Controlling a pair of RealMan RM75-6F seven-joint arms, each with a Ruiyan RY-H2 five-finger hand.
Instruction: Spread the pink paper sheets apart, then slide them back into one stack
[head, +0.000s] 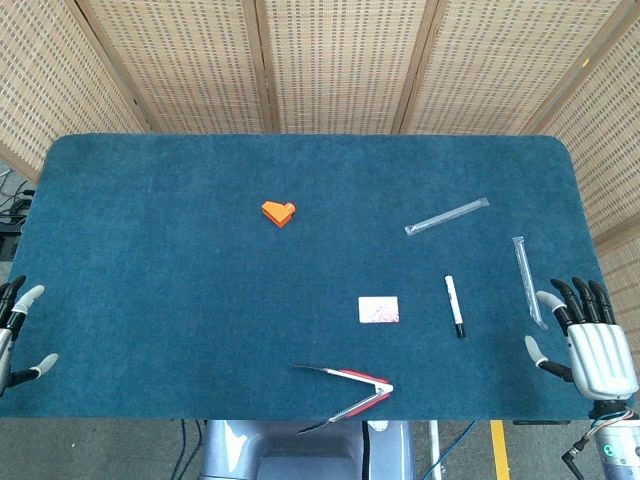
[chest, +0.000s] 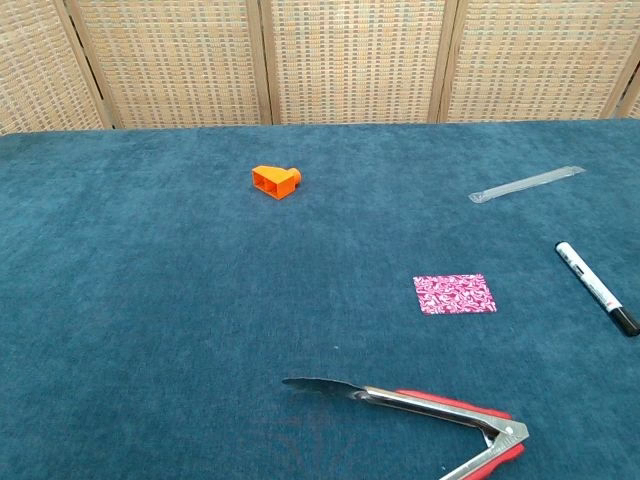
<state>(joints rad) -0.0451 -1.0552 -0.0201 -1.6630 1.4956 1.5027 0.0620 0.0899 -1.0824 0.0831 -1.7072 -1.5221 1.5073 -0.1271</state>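
Pink patterned paper stack (chest: 454, 294), no readable writing

Left hand (head: 15, 330) and right hand (head: 585, 340) empty, fingers spread, well apart.

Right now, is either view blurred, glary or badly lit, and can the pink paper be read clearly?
Head view: even light, soft shadows, no glare; the pink paper looks washed out, pattern unreadable. Chest view: sharp, the paper's pink-and-white pattern shows clearly; a faint shine on the tongs, no blur. The right robot hand and left robot hand show only in the head view, at the frame edges.
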